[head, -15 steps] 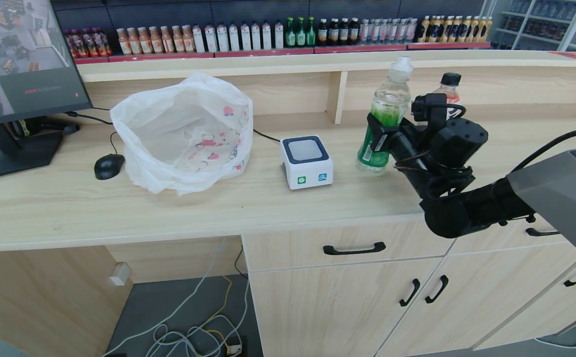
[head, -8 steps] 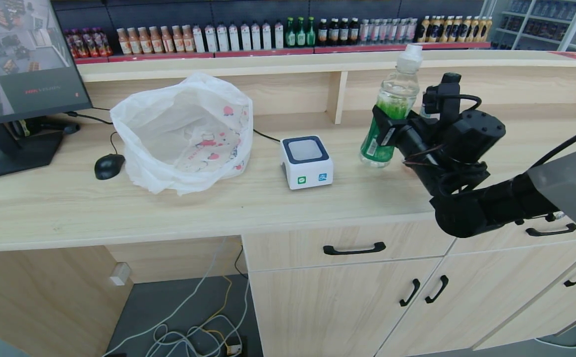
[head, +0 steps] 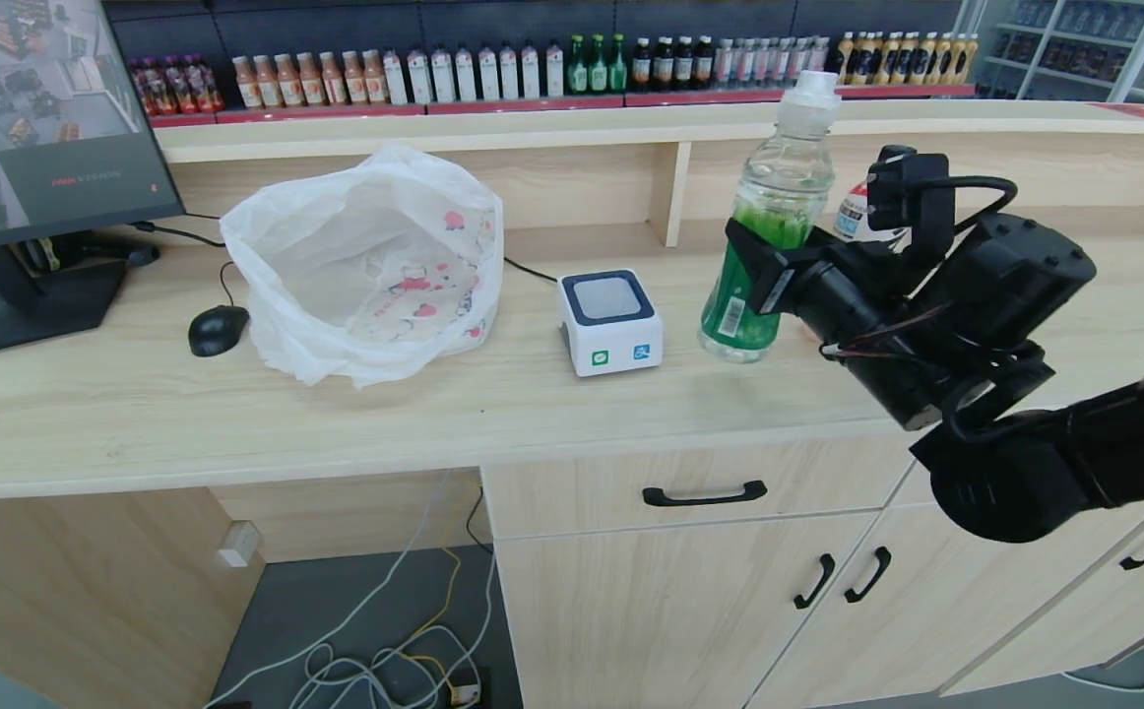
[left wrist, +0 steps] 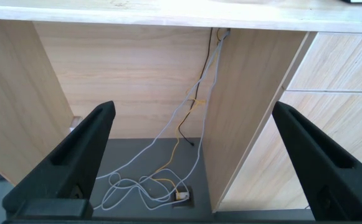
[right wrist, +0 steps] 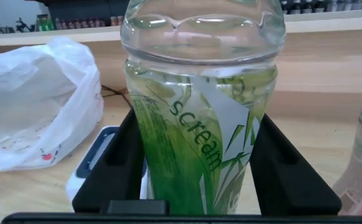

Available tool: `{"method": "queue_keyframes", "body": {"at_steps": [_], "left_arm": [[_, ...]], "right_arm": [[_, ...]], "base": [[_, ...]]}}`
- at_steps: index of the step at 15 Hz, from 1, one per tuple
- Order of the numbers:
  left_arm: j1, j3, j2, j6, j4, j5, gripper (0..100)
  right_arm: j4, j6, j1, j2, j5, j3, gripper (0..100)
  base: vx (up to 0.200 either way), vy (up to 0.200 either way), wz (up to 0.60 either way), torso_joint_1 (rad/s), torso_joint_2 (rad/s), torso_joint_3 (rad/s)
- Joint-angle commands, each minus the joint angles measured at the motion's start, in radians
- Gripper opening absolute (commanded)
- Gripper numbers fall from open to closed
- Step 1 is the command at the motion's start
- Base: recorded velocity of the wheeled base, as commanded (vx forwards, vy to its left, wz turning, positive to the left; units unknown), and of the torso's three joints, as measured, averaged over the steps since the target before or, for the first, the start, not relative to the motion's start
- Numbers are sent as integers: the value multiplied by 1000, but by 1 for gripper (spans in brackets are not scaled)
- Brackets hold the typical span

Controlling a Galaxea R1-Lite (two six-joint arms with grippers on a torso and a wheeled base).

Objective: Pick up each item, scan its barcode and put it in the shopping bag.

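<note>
Pale wood-grain counter [head: 533, 394] carries one shopping bag [head: 365, 266], one scanner [head: 608, 320], one mouse [head: 217, 329] and one monitor [head: 40, 118]. Two bottles are at its right end. The bag is thin, crumpled white plastic with red prints, its mouth open. The scanner is a white cube with a dark-framed top. The right gripper [head: 764, 271] clamps the green bottle [head: 764, 236], which is clear plastic with a white cap, upright just right of the scanner. The second bottle [head: 853, 212] stands behind it. The left gripper [left wrist: 196, 162] is held in front of the counter, fingers spread wide.
</note>
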Motion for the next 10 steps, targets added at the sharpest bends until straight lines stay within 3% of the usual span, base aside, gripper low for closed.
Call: {"method": "queue_keyframes", "body": {"at_steps": [1,6,10], "left_arm": [[0,0,0,0,0,0,100],[0,0,0,0,0,0,100],[0,0,0,0,0,0,100]], "right_arm": [[-1,1,53,-99,-2,107,0],[-5,3,52,-216,-4,309,0],[-13,3,55,-280,4,397,0]], "base": [[0,0,0,0,0,0],[0,0,0,0,0,0],[0,0,0,0,0,0]]}}
